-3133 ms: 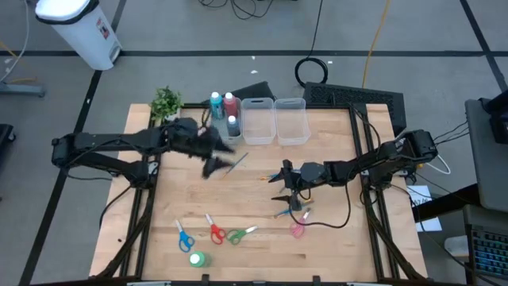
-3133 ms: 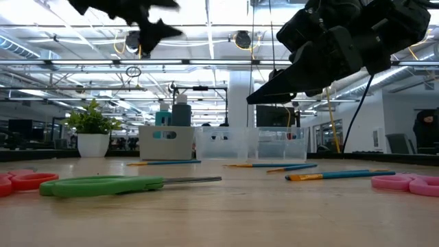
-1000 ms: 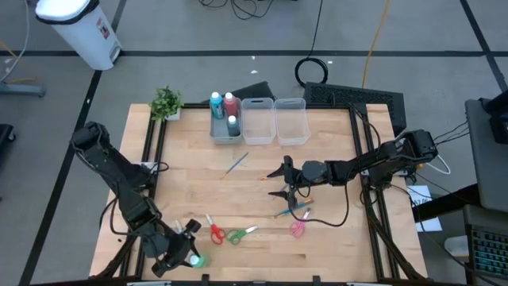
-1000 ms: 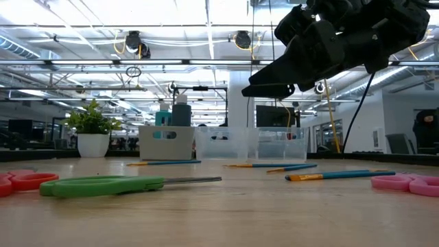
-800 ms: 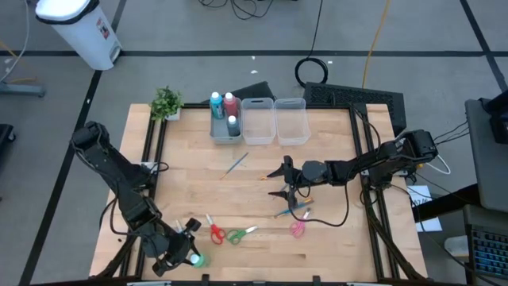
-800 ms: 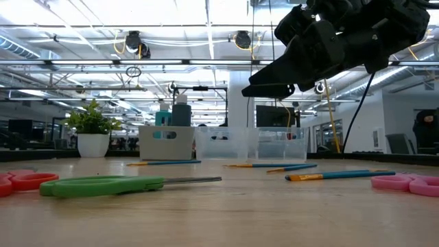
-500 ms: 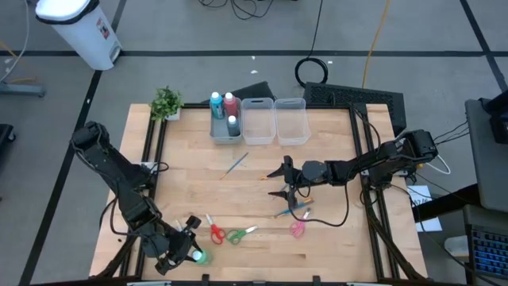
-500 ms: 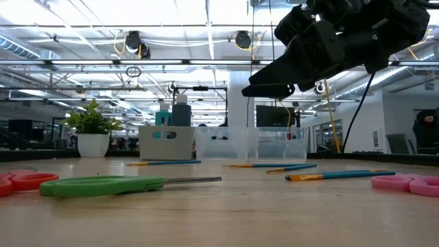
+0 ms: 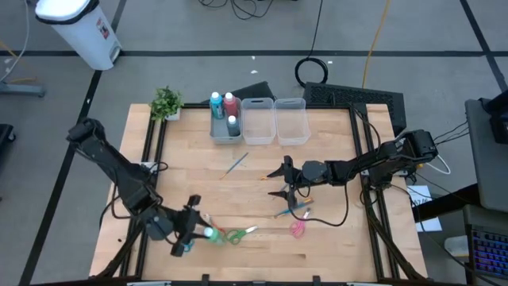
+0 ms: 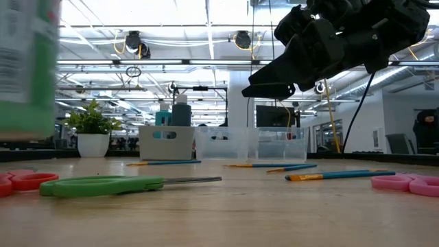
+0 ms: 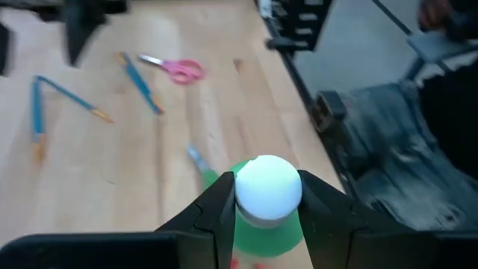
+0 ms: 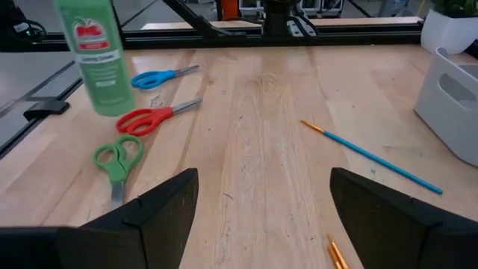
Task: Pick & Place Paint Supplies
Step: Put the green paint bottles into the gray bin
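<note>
My left gripper (image 9: 197, 232) is shut on a green paint bottle (image 12: 97, 60) with a white cap (image 11: 267, 187), held above the scissors near the table's front left. The blue scissors (image 12: 160, 77), red scissors (image 12: 149, 118) and green scissors (image 9: 238, 234) lie flat below it. The pink scissors (image 9: 298, 229) and some thin brushes (image 9: 290, 210) lie under my right gripper (image 9: 279, 181). It hovers open at the table's middle and touches nothing. Another brush (image 9: 236, 163) lies farther back. My left gripper pinches the green bottle's upper end (image 11: 246, 228), just under the white cap, between its two fingers (image 11: 216, 213). The fingers slant down from the table's near left side. The bottle hangs clear of the table, nearly upright, cap up.
Three bins (image 9: 258, 119) stand in a row at the far edge. The leftmost bin (image 9: 226, 127) holds blue, red and a third bottle. A small potted plant (image 9: 166, 102) stands at the far left corner. Bare wood lies between the bins and the scissors.
My left gripper has lifted the green bottle off the table by the near edge. It has carried the bottle toward the table's right and a little toward the far edge, over the scissors, turning as it went. The bottle now shows close up in the low view.
</note>
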You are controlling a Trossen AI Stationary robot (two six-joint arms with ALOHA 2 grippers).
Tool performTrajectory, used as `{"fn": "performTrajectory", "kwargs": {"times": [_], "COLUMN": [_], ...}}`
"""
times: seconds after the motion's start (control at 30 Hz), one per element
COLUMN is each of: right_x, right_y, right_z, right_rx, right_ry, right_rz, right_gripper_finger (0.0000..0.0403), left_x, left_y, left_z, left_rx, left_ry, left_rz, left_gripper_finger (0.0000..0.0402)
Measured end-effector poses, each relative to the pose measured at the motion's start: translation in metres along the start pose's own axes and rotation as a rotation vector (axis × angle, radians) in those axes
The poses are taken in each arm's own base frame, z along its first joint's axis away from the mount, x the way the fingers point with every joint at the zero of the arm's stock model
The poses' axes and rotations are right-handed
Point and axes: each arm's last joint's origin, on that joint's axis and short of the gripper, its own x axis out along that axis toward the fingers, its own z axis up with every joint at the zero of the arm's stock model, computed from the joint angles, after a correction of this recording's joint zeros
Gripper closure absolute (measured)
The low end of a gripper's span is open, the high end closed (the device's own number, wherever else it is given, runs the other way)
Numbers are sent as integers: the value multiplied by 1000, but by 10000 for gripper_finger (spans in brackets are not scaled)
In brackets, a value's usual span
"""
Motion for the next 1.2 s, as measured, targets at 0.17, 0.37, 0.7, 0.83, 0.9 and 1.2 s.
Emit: {"fn": "performTrajectory", "kwargs": {"times": [0.17,0.37,0.7,0.83,0.9,1.2], "right_x": [0,0,0,0,0,0], "right_y": [0,0,0,0,0,0], "right_z": [0,0,0,0,0,0], "right_rx": [0,0,0,0,0,0], "right_ry": [0,0,-1,-1,-1,-1], "right_rz": [0,-2,-3,-3,-3,-3], "right_gripper_finger": [110,110,110,110,110,110], "left_x": [-7,-14,-16,-15,-14,-13], "left_y": [13,31,61,73,79,99], "left_z": [9,13,17,16,16,16], "left_rx": [-36,-54,-126,-167,-189,-226], "left_ry": [-53,-70,-68,-42,-35,1], "left_rz": [62,190,359,416,441,507], "left_gripper_finger": [279,279,279,279,279,279]}}
